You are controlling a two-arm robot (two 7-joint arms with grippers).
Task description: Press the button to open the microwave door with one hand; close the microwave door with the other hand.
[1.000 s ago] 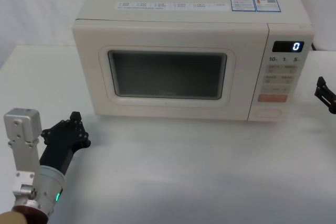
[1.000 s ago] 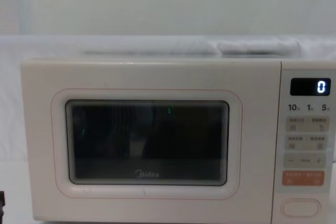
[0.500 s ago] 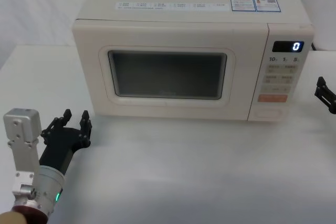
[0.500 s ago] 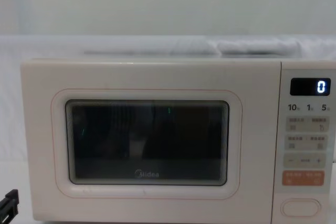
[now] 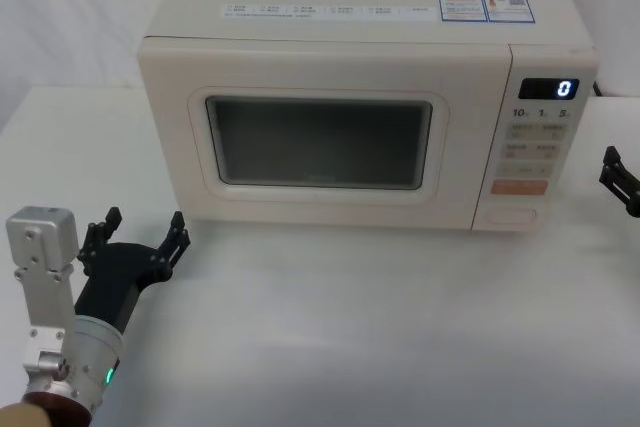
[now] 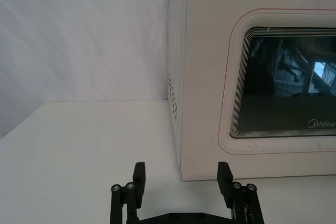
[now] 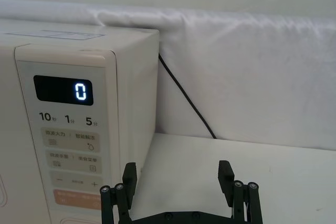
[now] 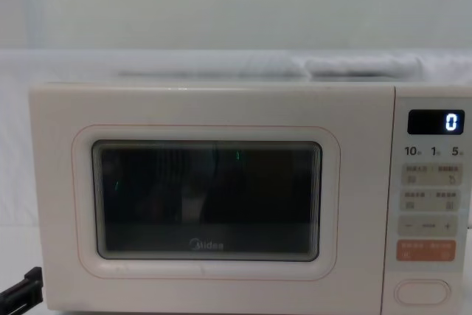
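The cream microwave stands at the back of the white table with its microwave door (image 5: 320, 142) (image 8: 206, 197) (image 6: 283, 82) shut flat. The button (image 5: 511, 215) (image 8: 422, 292), a blank cream oblong, sits at the bottom of the control panel under the orange key. My left gripper (image 5: 146, 227) (image 6: 181, 174) rests low on the table just off the door's front left corner, open with nothing between its fingers; one finger (image 8: 18, 300) pokes into the chest view. My right gripper (image 5: 620, 182) (image 7: 178, 174) hovers to the right of the control panel, open and empty.
The control panel (image 5: 541, 147) shows a lit "0" display (image 7: 63, 90) above small keys and an orange key (image 8: 426, 250). A black cable (image 7: 184, 95) runs down the white cloth backdrop behind the microwave's right side. Bare white table (image 5: 380, 327) lies in front.
The left gripper's fingers have spread from shut to wide open, staying in place by the microwave's front left corner. The right gripper and the door have not moved.
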